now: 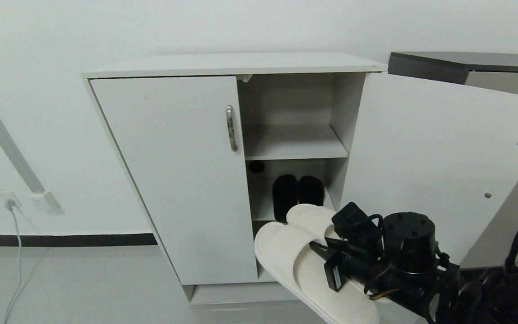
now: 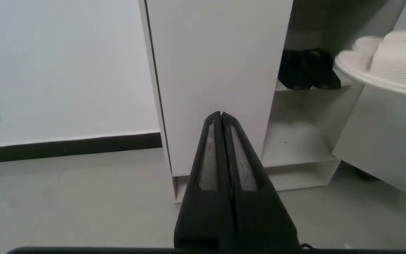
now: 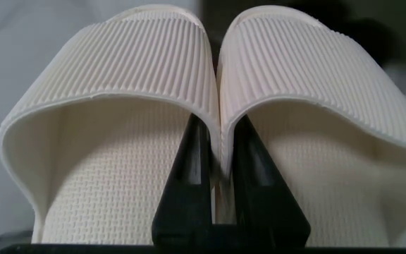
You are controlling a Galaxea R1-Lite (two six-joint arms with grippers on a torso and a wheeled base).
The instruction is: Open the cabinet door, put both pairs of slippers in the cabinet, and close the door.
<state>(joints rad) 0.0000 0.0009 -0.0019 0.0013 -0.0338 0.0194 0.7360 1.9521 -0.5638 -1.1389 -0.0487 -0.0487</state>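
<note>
The right pincer (image 3: pixel 220 166) is gripping the white slippers (image 1: pixel 292 263) by their inner edges, toes pointing at the open cabinet (image 1: pixel 173 180) just ahead; the left pincer (image 2: pixel 220 152) is hanging closed, empty.

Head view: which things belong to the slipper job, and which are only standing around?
Job: white slippers, black slippers, cabinet, its open door, right gripper holding the white pair.
Not the job: wall socket, cable, dark-topped unit behind.
</note>
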